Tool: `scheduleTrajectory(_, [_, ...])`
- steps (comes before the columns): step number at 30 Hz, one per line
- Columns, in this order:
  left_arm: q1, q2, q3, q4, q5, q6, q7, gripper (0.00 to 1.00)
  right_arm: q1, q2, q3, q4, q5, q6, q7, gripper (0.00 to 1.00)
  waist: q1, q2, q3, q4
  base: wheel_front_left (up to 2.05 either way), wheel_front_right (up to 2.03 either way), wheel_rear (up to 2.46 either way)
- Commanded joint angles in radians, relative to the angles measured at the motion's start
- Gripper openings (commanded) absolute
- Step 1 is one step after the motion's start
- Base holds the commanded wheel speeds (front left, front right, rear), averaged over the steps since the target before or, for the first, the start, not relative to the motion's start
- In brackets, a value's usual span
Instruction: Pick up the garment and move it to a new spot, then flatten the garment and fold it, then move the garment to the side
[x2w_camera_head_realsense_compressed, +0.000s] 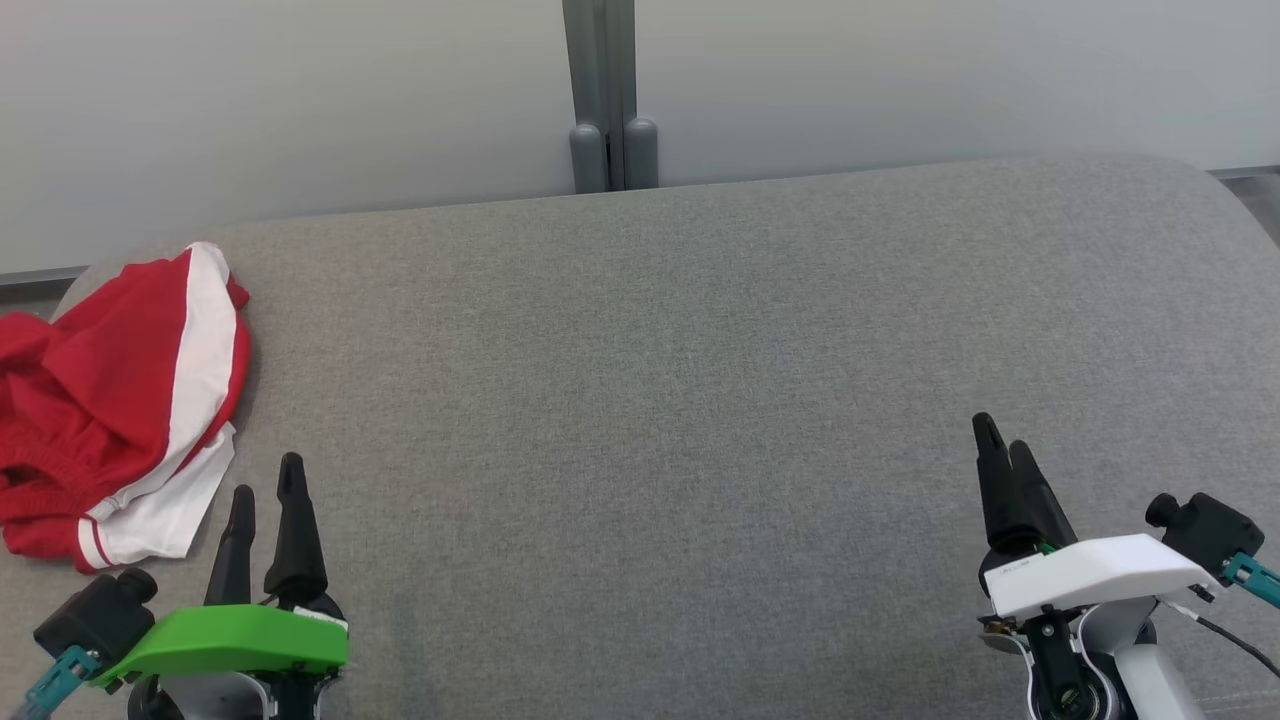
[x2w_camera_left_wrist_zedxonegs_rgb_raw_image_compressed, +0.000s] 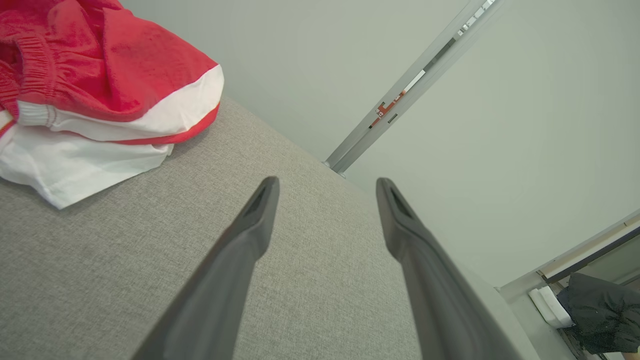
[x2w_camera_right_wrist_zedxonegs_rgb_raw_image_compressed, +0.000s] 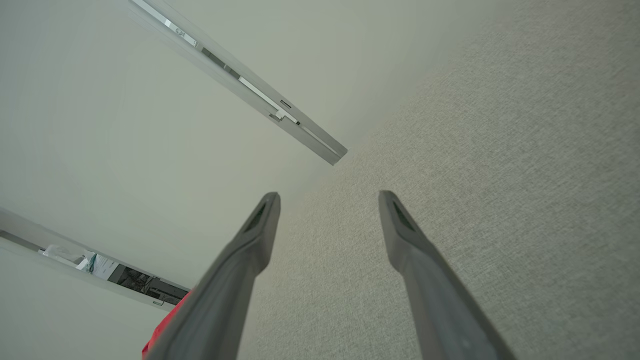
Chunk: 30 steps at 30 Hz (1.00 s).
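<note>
Red-and-white garment (x2w_camera_head_realsense_compressed: 110, 400) lies crumpled on the grey fabric surface (x2w_camera_head_realsense_compressed: 650, 400), just ahead of your left claw (x2w_camera_head_realsense_compressed: 266, 478) and off to its left, close to the fingertips but not touching them. You've got both claws spread wide with nothing held; the right claw (x2w_camera_head_realsense_compressed: 1002, 433) is well apart from the heap, with bare fabric between the two claws. On your left wrist camera the garment sits ahead-left of the fingers (x2w_camera_left_wrist_zedxonegs_rgb_raw_image_compressed: 250, 235), elastic waistband bunched, white panel nearest the claw.

Garment (x2w_camera_head_realsense_compressed: 105, 400) red, white bands; surface (x2w_camera_head_realsense_compressed: 640, 420) grey weave; end effector fingers (x2w_camera_head_realsense_compressed: 292, 530) black.
</note>
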Motion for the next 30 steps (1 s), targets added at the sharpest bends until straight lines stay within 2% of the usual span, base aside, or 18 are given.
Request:
scheduleTrajectory(1, [0.009,0.008,-0.005,-0.01,0.041,0.004,-0.011,1.0,-0.004,-0.006,0.007,-0.012,-0.036,0.003,-0.011,1.0,0.0,-0.0001,0.0,0.001,0.0,0.0,0.0])
scheduleTrajectory(30, [0.018,0.01,-0.041,0.018,0.361,0.039,-0.087,1.0,0.008,-0.008,0.064,-0.024,-0.34,0.003,-0.087,1.0,0.0,-0.0001,-0.008,0.012,0.0,0.0,0.0])
